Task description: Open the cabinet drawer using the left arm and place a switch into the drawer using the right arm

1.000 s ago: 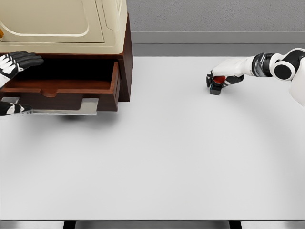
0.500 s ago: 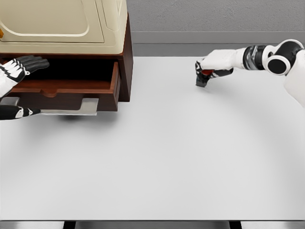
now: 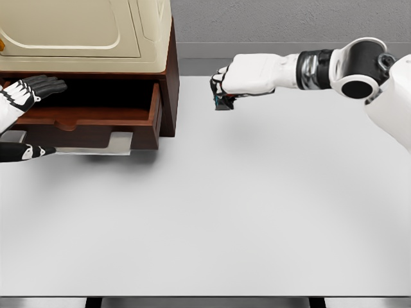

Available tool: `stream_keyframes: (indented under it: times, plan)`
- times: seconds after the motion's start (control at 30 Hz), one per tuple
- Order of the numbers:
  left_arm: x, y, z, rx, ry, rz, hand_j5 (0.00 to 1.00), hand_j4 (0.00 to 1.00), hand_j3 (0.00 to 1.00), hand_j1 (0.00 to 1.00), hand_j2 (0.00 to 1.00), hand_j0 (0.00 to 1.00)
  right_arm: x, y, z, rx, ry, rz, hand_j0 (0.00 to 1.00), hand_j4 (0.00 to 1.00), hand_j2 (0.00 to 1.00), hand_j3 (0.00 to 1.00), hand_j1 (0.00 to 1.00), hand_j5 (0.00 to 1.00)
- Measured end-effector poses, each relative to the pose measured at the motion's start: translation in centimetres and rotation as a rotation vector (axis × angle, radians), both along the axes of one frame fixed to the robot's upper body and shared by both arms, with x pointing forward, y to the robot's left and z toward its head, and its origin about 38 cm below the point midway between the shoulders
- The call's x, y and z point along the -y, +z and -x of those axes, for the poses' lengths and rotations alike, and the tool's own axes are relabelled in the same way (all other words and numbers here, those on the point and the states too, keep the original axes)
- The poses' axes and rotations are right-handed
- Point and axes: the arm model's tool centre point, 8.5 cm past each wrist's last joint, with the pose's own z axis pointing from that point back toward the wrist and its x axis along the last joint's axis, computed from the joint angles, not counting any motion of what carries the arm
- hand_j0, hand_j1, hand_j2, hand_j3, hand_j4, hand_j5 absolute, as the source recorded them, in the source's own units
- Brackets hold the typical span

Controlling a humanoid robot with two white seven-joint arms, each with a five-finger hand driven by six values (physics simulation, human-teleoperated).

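White tabletop (image 3: 212, 212) fills most of the frame under a grey back wall; the cabinet (image 3: 168, 70) stands at the upper left with its drawer (image 3: 83, 119) pulled out and open. Over the last second the right hand (image 3: 239, 76) has lifted the switch (image 3: 223, 99) off the table at the upper right and carried it leftward; it now hangs in the upper middle, clear of the surface, just right of the cabinet's side. The pick-up looks done and the carry well advanced; the drawer mouth lies further left. The right hand's fingers are curled down around the switch; it is small and dark, too blurred to tell its long axis or facing. The left hand (image 3: 22, 93) stays at the left edge, fingers extended over the drawer, holding nothing.
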Motion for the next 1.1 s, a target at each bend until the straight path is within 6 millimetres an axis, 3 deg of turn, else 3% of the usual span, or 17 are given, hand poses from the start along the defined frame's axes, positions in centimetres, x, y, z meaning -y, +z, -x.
stream_keyframes:
  times: [0.37,0.73,1.1]
  plan:
    - [0.1,-0.1,0.0,0.000,0.000,0.008,1.00,1.00,1.00,1.00,1.00,1.00,-4.3,3.7,3.8,0.082,0.178,-0.056,0.30,0.30,0.30,0.30,0.30,0.30]
    - [0.1,-0.1,0.0,0.001,0.001,0.010,1.00,1.00,1.00,1.00,1.00,1.00,-6.8,5.7,4.7,0.121,0.240,-0.092,0.31,0.31,0.31,0.31,0.31,0.31]
    - [0.1,-0.1,0.0,0.001,0.001,0.010,1.00,1.00,1.00,1.00,1.00,1.00,-12.0,8.4,5.4,0.158,0.331,-0.143,0.32,0.32,0.32,0.32,0.32,0.32]
